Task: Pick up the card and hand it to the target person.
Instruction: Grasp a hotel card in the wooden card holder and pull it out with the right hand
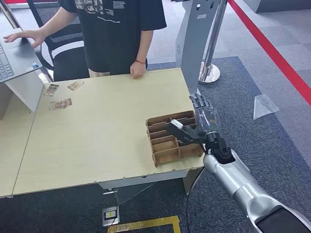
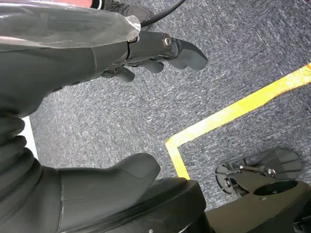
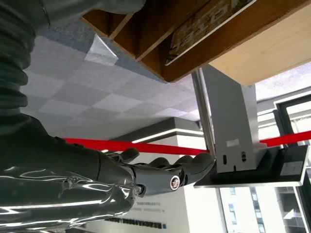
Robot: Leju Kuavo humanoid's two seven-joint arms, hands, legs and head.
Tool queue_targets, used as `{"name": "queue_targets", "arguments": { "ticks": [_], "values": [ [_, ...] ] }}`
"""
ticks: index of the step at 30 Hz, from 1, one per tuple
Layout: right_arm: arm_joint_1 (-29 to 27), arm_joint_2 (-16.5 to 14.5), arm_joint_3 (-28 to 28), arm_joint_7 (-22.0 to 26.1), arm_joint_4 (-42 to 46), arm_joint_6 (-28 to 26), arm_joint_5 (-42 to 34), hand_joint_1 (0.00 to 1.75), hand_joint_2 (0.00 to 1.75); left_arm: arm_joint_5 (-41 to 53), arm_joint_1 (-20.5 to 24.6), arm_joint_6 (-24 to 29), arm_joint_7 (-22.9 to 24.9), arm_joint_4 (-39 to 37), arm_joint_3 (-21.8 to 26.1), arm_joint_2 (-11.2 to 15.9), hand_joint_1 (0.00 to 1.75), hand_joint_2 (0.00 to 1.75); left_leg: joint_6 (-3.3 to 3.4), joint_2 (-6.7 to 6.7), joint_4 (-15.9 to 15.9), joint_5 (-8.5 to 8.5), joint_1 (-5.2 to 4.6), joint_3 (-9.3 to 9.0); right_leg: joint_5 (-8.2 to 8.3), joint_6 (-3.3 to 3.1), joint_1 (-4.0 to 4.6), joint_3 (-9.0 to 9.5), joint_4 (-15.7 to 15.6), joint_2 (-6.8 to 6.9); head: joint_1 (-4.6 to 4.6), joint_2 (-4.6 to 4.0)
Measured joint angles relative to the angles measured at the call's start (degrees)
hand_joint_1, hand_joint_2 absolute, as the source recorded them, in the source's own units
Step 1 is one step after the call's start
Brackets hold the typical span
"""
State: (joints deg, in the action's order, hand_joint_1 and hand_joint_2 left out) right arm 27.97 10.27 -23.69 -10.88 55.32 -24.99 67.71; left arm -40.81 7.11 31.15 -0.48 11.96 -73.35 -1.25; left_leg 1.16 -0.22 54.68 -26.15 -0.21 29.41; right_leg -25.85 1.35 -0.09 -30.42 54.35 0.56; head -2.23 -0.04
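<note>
My right robot hand [image 1: 198,127] hovers spread over the divided tray [image 1: 175,137] at the table [image 1: 102,131] edge, holding nothing; a card [image 3: 205,26] seemingly lies in the compartment just beneath; left robot hand [image 2: 110,121] hangs open.

card [image 3: 205,24] – thin flat rectangle, brownish printed face with pale edge, standing slanted in slot of brown cardboard divider tray [image 1: 172,138], seen close from right wrist view; lettering blurred, unreadable. tray sits at near right corner of light wood table [image 1: 102,126], compartments in rows. three more printed cards [image 1: 60,104] lie flat at far left of table, well apart from tray – near person [image 1: 117,29] standing at far edge in black shirt.
</note>
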Motion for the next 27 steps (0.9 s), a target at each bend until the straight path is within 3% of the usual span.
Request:
{"name": "queue_targets", "arguments": {
  "ticks": [3, 17, 27],
  "values": [
    [0.03, -0.11, -0.19, -0.28, 0.08, 0.12, 0.32, 0.31, 1.75, 0.00, 0.00, 0.00, 0.00, 0.00, 0.00, -0.01, 0.00, 1.75, 0.00, 0.00, 0.00, 0.00, 0.00, 0.00, 0.00, 0.00, 0.00, 0.00, 0.00, 0.00, 0.00, 0.00],
    [0.00, -0.78, -1.74, -1.98, 3.12, 1.96, 3.40, 0.12, 1.75, 0.00, -0.02, -0.15, 0.00, 0.00, -0.02, -0.04, 0.00, 1.75, 0.00, 0.00, 0.00, 0.00, 0.00, 0.01, -0.01, 0.00, 0.00, -0.01, 0.00, 0.01, 0.00, 0.00],
    [-0.46, -0.79, -2.49, -2.34, 8.02, 3.53, 4.31, 0.42, 1.75, 0.00, -0.04, -0.16, 0.02, 0.00, -0.02, -0.04, 0.00, 1.75, 0.00, 0.00, 0.00, 0.00, 0.00, 0.00, -0.01, 0.00, 0.00, -0.02, 0.00, 0.00, 0.00, 0.00]
  ]
}}
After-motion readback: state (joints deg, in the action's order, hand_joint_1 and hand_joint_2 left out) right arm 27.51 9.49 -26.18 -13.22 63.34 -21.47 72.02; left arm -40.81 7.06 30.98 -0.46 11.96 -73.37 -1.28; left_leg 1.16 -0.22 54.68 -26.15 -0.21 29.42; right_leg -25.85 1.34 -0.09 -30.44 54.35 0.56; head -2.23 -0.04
